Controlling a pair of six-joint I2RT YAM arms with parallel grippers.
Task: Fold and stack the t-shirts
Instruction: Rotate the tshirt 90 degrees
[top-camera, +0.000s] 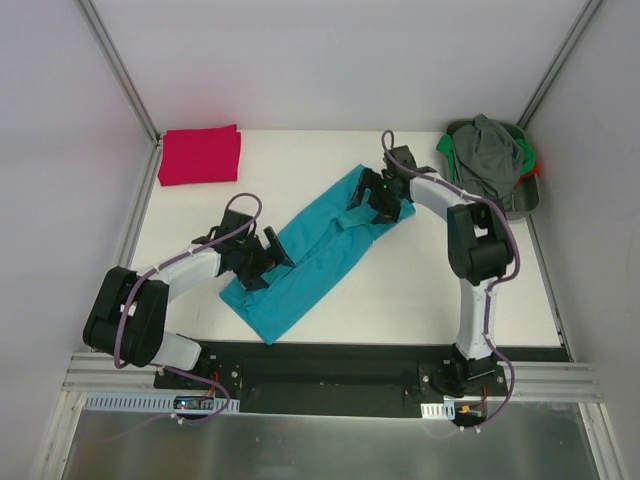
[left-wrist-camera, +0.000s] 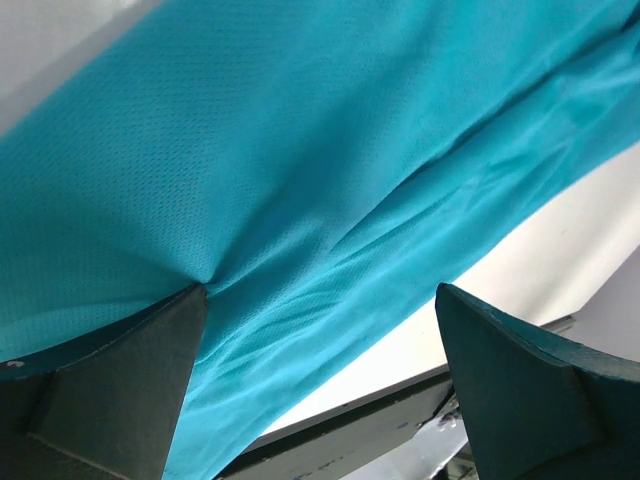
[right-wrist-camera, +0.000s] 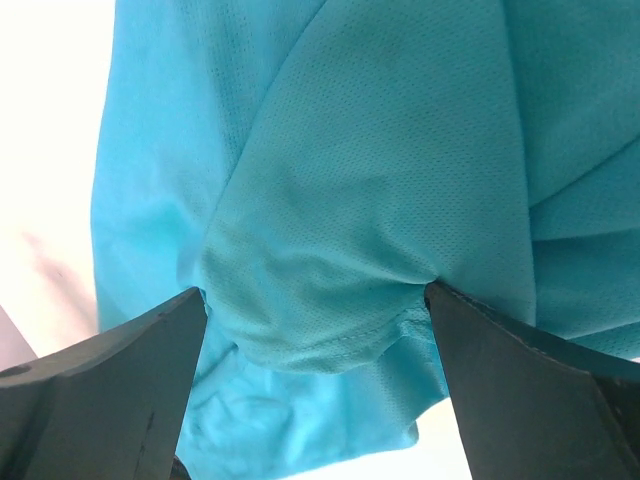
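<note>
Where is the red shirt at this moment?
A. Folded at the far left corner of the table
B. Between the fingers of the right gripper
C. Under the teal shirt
A: the red shirt lies folded at the far left corner of the table, apart from the teal shirt and both arms.

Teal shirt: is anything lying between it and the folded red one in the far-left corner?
Nothing visible. The table between the teal shirt and the red shirt is bare; only the left arm itself sits by the teal shirt's left edge. The bin of clothes is far right.
</note>
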